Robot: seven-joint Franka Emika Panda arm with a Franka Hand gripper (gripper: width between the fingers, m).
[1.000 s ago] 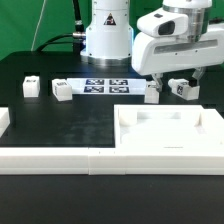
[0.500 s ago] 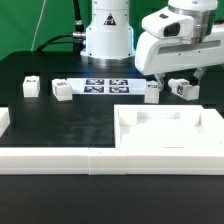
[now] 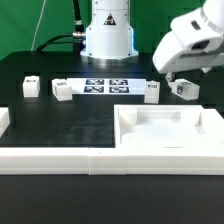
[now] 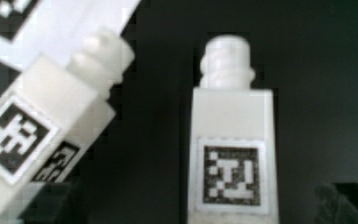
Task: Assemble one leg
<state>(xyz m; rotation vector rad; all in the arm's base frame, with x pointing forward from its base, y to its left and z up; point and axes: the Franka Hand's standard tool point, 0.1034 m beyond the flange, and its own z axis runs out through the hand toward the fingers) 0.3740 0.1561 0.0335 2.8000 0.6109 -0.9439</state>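
The leg (image 4: 229,150) is judged light, rigid and smooth; its flat sides are to be gripped; the gripper (image 3: 172,72) fingers are spread, empty.

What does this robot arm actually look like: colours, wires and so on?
The arm is glossy white with rounded, bulging segments, and its base column carries a triangular warning label. Black cables hang behind it. The head section is white too, blurred here. The gripper under it ends in dark fingers. No lettering is readable.
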